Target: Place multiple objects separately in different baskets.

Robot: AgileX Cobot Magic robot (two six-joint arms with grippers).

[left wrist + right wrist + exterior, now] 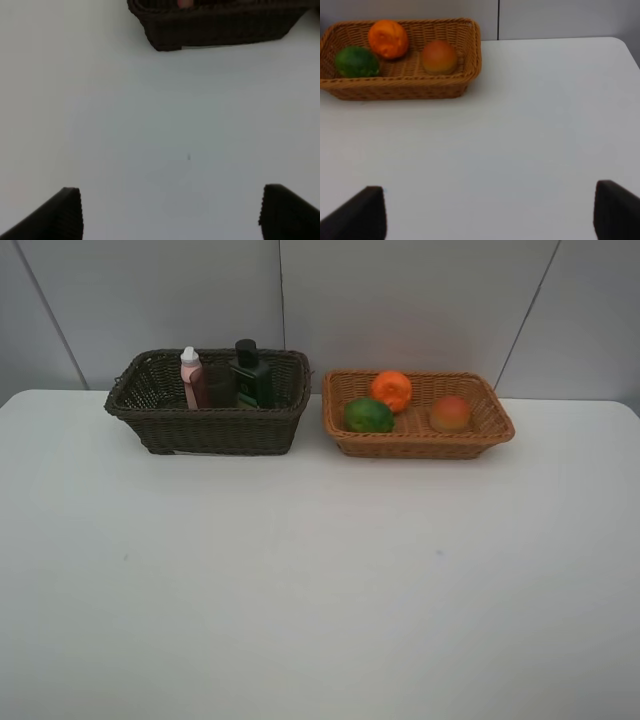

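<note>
The dark brown basket (210, 430) holds the pink white-capped bottle (189, 375), the dark green bottle (250, 375) and a dark-looking cup (220, 387) between them. The light tan basket (420, 445) holds the orange (391, 390), the green fruit (368, 416) and the peach-like fruit (450, 414). My left gripper (170, 215) is open and empty over bare table, well short of the dark basket (215, 27). My right gripper (490, 215) is open and empty, well short of the tan basket (395, 87). Neither gripper shows in the exterior view.
The white table (320, 580) stretches in front of both baskets. A grey panelled wall (400, 300) stands right behind them. The table's right edge (627, 47) shows in the right wrist view.
</note>
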